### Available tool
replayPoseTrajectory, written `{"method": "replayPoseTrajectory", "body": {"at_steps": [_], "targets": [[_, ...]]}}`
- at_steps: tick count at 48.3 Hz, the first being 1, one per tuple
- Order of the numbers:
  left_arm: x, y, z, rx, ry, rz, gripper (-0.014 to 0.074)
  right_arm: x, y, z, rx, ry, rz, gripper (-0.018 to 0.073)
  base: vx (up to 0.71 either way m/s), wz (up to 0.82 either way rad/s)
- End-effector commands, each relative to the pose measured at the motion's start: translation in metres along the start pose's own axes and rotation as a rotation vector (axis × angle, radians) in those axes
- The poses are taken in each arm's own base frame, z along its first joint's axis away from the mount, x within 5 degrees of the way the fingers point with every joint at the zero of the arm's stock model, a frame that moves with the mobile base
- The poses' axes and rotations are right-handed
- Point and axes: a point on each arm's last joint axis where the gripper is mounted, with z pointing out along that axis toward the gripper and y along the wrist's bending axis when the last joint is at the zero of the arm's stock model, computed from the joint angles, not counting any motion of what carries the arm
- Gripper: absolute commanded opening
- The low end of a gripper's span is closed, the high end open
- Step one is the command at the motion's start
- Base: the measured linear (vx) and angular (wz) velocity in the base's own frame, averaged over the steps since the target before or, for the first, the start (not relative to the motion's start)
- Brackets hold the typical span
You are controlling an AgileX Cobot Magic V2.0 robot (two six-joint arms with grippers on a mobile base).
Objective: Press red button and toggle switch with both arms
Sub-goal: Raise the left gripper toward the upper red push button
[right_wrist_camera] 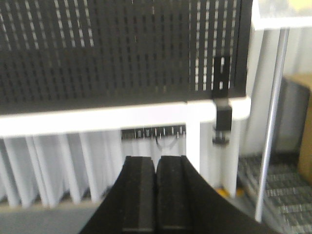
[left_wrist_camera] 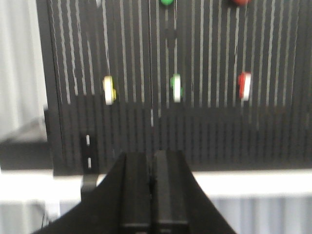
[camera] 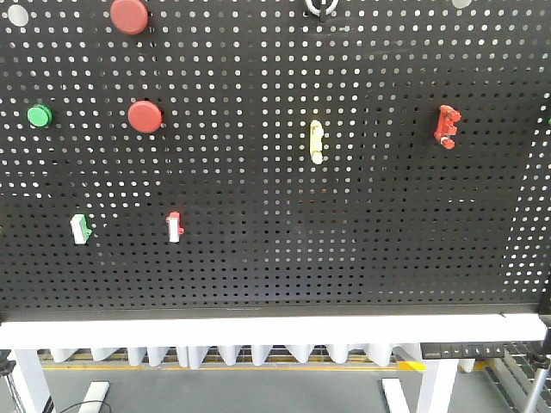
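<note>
Facing the arms: a black pegboard [camera: 258, 267] stands upright over a white rail [camera: 258, 331].
Switch to flip: the toggle switch [camera: 446, 126], all red and blocky, sits on the upper right of the board. It is well to the right of the pale yellow switch [camera: 316, 140], with nothing touching it.
Buttons: the lower red button [camera: 145, 116] is at mid-left, near the green button [camera: 39, 114]. The upper red button [camera: 129, 15] is above it, cut by the top edge.
Lower row: the white switch with a red tip [camera: 175, 226] is right of the white switch with a green tip [camera: 80, 229].
Left gripper [left_wrist_camera: 152, 180]: its fingers are pressed flat together with nothing between them. It sits back from the board, below the lower row; the view is blurred.
Right gripper [right_wrist_camera: 156, 195]: its pads are closed against each other and empty. It sits low and clear of the board, aimed at the white rail under the board's corner.
</note>
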Motion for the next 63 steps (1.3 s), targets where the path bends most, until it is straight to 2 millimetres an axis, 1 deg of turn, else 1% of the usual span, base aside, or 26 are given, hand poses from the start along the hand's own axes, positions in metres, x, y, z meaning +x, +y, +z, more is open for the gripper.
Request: {"method": "replayPoseTrajectory", "body": {"at_steps": [1,8,15,18,21,23,24,25,26,27,29,30,31,33,34,37,38,42,44,47,48,49,53,55,58,63], "targets": [[-0.013,0.002,-0.002,-0.014,-0.208,-0.032,0.0002,-0.015,0.000,-0.003,0.004,-0.201,-0.016,0.0000,0.00,0.00],[-0.032,0.003,-0.009,-0.011,-0.431,-0.130,0.0002,-0.039,0.001,-0.009,-0.004,-0.378,0.009,0.0000,0.00,0.00],[-0.040,0.004,-0.012,0.027,-0.525,-0.261,0.0002,-0.075,0.002,-0.019,-0.005,-0.426,-0.023,0.0000,0.00,0.00],[-0.044,0.004,-0.013,0.032,-0.541,-0.267,0.0002,-0.093,0.003,-0.026,-0.002,-0.454,-0.059,0.0000,0.00,0.00],[-0.055,0.002,-0.012,0.047,-0.543,-0.238,0.0002,-0.111,0.004,-0.031,0.002,-0.475,-0.082,0.0000,0.00,0.00],[-0.074,-0.001,-0.011,0.064,-0.539,-0.182,0.0002,-0.129,0.005,-0.035,0.003,-0.499,-0.082,0.0000,0.00,0.00],[-0.078,-0.002,-0.010,0.069,-0.514,-0.148,0.0002,-0.137,0.005,-0.035,0.003,-0.502,-0.082,0.0000,0.00,0.00],[-0.090,-0.004,-0.009,0.077,-0.510,-0.096,0.0002,-0.146,0.005,-0.036,0.004,-0.516,-0.082,0.0000,0.00,0.00],[-0.096,-0.005,-0.008,0.078,-0.497,-0.066,0.0002,-0.154,0.006,-0.036,0.004,-0.518,-0.082,0.0000,0.00,0.00],[-0.110,-0.006,-0.008,0.080,-0.491,-0.026,0.0002,-0.164,0.006,-0.035,0.004,-0.520,-0.082,0.0000,0.00,0.00],[-0.128,-0.007,-0.005,0.074,-0.442,0.050,0.0002,-0.177,0.006,-0.029,0.005,-0.501,-0.082,0.0000,0.00,0.00],[-0.141,-0.007,-0.003,0.067,-0.425,0.075,0.0002,-0.190,0.006,-0.026,0.006,-0.503,-0.082,0.0000,0.00,0.00],[-0.152,-0.007,0.000,0.061,-0.416,0.096,0.0002,-0.195,0.007,-0.021,0.006,-0.485,-0.082,0.0000,0.00,0.00],[-0.168,-0.006,0.004,0.050,-0.398,0.134,0.0002,-0.213,0.007,-0.014,0.007,-0.482,-0.081,0.0000,0.00,0.00],[-0.185,-0.006,0.011,0.044,-0.398,0.156,0.0002,-0.220,0.007,-0.010,0.007,-0.479,-0.081,0.0000,0.00,0.00],[-0.206,-0.006,0.027,0.036,-0.379,0.189,0.0002,-0.240,0.008,0.003,0.007,-0.477,-0.082,0.0000,0.00,0.00],[-0.217,-0.006,0.031,0.033,-0.388,0.198,0.0002,-0.246,0.008,0.008,0.006,-0.477,-0.082,0.0000,0.00,0.00],[-0.234,-0.006,0.057,0.036,-0.368,0.198,0.0002,-0.261,0.008,0.028,0.006,-0.458,-0.082,0.0000,0.00,0.00],[-0.237,-0.006,0.075,0.040,-0.339,0.191,0.0002,-0.265,0.008,0.038,0.006,-0.441,-0.082,0.0000,0.00,0.00],[-0.235,-0.007,0.094,0.047,-0.296,0.172,0.0002,-0.266,0.008,0.053,0.005,-0.410,-0.082,0.0000,0.00,0.00],[-0.230,-0.007,0.107,0.052,-0.260,0.158,0.0002,-0.266,0.008,0.057,0.005,-0.402,-0.079,0.0000,0.00,0.00],[-0.226,-0.007,0.116,0.056,-0.236,0.148,0.0002,-0.265,0.008,0.062,0.004,-0.395,-0.078,0.0000,0.00,0.00],[-0.208,-0.008,0.142,0.068,-0.161,0.134,0.0002,-0.261,0.008,0.074,0.002,-0.372,-0.078,0.0000,0.00,0.00],[-0.198,-0.009,0.158,0.082,-0.132,0.135,0.0002,-0.259,0.008,0.079,0.002,-0.361,-0.078,0.0000,0.00,0.00],[-0.189,-0.012,0.175,0.112,-0.148,0.140,0.0002,-0.257,0.008,0.085,0.001,-0.349,-0.076,0.0000,0.00,0.00],[-0.187,-0.021,0.199,0.172,-0.197,0.108,0.0002,-0.257,0.008,0.086,0.001,-0.352,-0.076,0.0000,0.00,0.00]]}}
